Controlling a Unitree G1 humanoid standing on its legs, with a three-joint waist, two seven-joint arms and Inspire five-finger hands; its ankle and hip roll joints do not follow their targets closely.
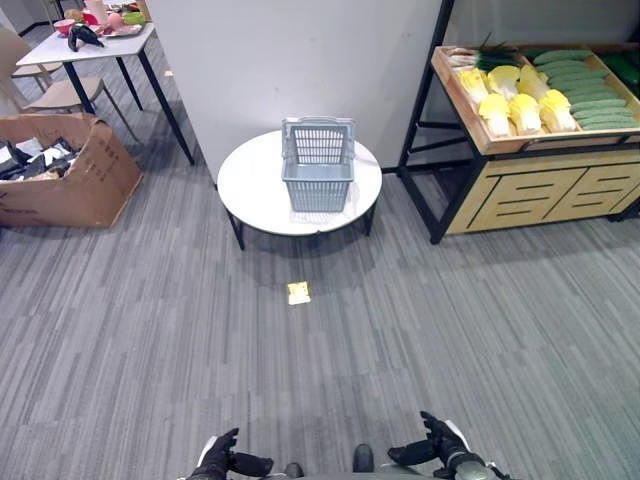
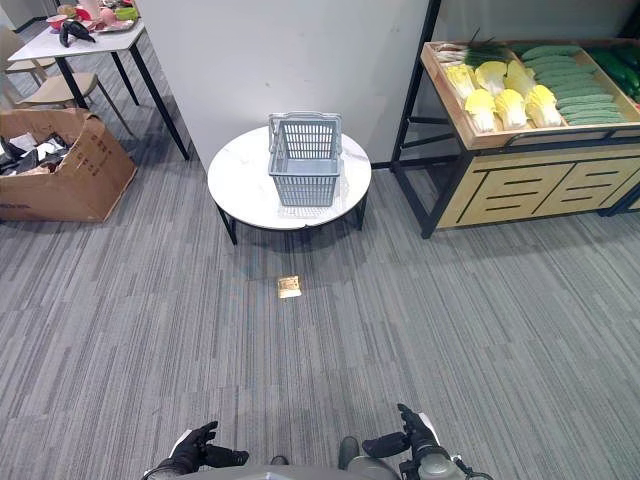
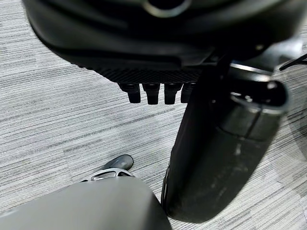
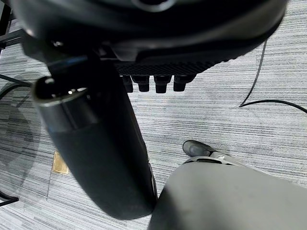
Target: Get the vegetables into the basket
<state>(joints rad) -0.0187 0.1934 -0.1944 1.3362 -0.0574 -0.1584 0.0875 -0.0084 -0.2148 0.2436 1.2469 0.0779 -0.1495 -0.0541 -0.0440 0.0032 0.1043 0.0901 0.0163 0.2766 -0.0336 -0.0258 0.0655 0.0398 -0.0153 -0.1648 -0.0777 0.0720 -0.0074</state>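
A grey plastic basket [image 1: 318, 165] stands upright on a round white table [image 1: 250, 190] ahead of me, with nothing showing in it. The vegetables lie in a wooden crate shelf [image 1: 480, 140] at the far right: yellow-white cabbages [image 1: 520, 100], green cucumbers [image 1: 590, 95] and leeks [image 1: 480, 58]. My left hand [image 1: 222, 458] and right hand [image 1: 440, 443] hang low by my body, far from both basket and shelf. Each is open and holds nothing, as the left hand [image 3: 158, 48] and right hand [image 4: 158, 43] show over bare carpet in their wrist views.
A white pillar rises right behind the round table. An open cardboard box [image 1: 60, 170] sits on the floor at the left, with a chair [image 1: 40, 90] and a white table [image 1: 90, 45] bearing an eggplant and other produce behind it. A small yellow tag [image 1: 298, 292] lies on the carpet.
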